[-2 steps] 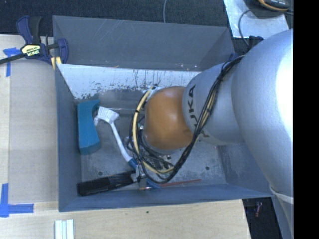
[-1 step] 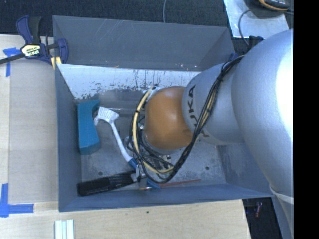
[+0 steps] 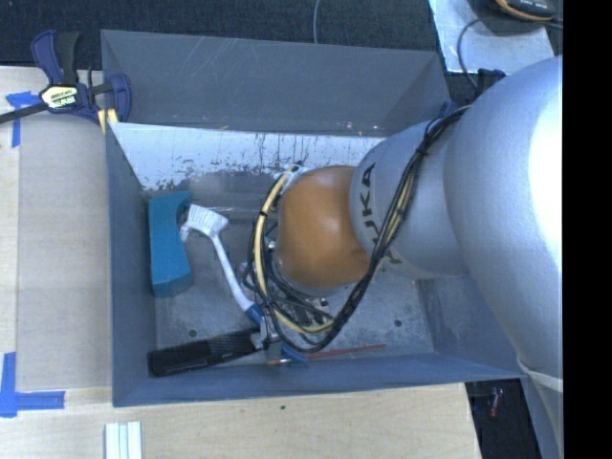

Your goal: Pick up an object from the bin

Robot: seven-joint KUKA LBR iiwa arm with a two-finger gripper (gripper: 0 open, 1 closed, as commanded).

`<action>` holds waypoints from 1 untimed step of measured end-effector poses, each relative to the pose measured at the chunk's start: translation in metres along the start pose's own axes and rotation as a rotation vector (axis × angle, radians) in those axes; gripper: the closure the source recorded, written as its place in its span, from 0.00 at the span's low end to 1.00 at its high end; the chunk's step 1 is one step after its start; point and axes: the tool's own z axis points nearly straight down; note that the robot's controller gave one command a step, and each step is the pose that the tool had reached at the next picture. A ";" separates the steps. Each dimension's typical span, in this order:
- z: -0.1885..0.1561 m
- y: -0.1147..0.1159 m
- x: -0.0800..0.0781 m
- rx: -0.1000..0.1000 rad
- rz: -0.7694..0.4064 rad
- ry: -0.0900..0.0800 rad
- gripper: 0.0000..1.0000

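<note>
Your gripper (image 3: 273, 340) is low at the middle of the bin's front wall, mostly buried under the orange cover (image 3: 320, 228) and the looped cables (image 3: 260, 256), so you cannot tell how wide it stands or whether it has hold of anything. Right at its tip two things meet: the right end of a black bar (image 3: 196, 355), which lies along the front wall toward the front left corner, and the lower end of a white brush (image 3: 218, 251), whose handle runs up and left to a bristled head in the left part of the floor. A thin red stick (image 3: 352, 350) lies just to its right, along the front wall. A blue block (image 3: 168, 242) sits against the left wall, its top corner beside the brush head. The bin (image 3: 124, 285) is grey metal, its floor scuffed, with dark streaks at the back wall.
</note>
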 end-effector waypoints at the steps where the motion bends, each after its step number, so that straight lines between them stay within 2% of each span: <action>1: 0.000 0.000 0.000 0.000 0.000 0.000 1.00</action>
